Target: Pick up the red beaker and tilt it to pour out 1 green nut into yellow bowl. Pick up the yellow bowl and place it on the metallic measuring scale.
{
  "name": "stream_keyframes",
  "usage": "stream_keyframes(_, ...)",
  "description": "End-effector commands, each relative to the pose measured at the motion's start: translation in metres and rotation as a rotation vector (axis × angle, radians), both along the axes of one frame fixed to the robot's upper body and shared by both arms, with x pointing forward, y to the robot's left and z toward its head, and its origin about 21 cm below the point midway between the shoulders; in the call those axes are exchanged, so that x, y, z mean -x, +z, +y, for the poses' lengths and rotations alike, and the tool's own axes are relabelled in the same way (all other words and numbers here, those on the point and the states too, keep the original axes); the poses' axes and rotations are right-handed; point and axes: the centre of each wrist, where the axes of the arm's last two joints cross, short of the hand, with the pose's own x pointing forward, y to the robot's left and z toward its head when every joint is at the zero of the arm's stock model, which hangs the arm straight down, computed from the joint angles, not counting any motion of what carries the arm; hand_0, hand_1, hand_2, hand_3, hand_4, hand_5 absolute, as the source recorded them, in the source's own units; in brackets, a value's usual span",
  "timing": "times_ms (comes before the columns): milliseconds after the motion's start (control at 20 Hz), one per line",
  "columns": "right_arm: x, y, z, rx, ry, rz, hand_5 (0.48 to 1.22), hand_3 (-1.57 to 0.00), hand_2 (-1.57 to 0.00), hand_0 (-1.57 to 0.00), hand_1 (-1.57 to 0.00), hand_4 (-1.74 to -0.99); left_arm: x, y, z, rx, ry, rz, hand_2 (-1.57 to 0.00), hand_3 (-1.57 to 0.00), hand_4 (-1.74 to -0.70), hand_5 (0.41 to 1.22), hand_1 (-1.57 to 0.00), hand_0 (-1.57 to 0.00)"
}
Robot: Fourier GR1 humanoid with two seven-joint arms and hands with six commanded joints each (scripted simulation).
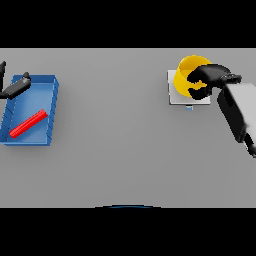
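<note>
Yellow bowl (pixel 190 70) sits on the metallic measuring scale (pixel 175 97) at the far right of the grey bench (pixel 125 150), the right hand (pixel 207 80) clenched over its near rim. A careless release could tip the bowl off the plate, I judge. The blue tray (pixel 50 115) at the left holds a red beaker (pixel 28 123). The left hand (pixel 15 87) rests at the tray's far corner; its grip I cannot tell. Bowl contents are hidden.
</note>
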Motion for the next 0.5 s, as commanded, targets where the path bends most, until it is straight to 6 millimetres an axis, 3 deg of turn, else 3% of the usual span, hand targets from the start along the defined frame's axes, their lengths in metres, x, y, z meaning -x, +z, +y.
stream_keyframes(0, 0.0003, -0.0038, 0.0002, -0.001, 0.008, 0.004, 0.821, -0.6, -0.52, -0.4, -0.35, -1.41, -0.003, 0.0022, -0.0003, -0.002, 0.011, 0.002, 0.0, 0.0, -0.81, 0.738, 0.0, 0.0)
stream_keyframes(200, -0.0012, -0.0043, 0.0009, 0.008, 0.043, 0.015, 0.755, -0.47, -0.29, -0.16, -0.14, -1.356, -0.0013, 0.0, 0.0015, 0.001, 0.021, -0.002, 0.0, 0.0, -0.81, 0.736, 0.0, 0.0)
stream_keyframes(450, -0.0027, -0.0046, -0.0005, 0.035, 0.049, 0.028, 0.733, -0.35, -0.12, -0.05, -0.05, -1.308, -0.0046, 0.0011, -0.0024, 0.011, 0.012, -0.011, 0.0, 0.0, -0.82, 0.734, 0.0, 0.0)
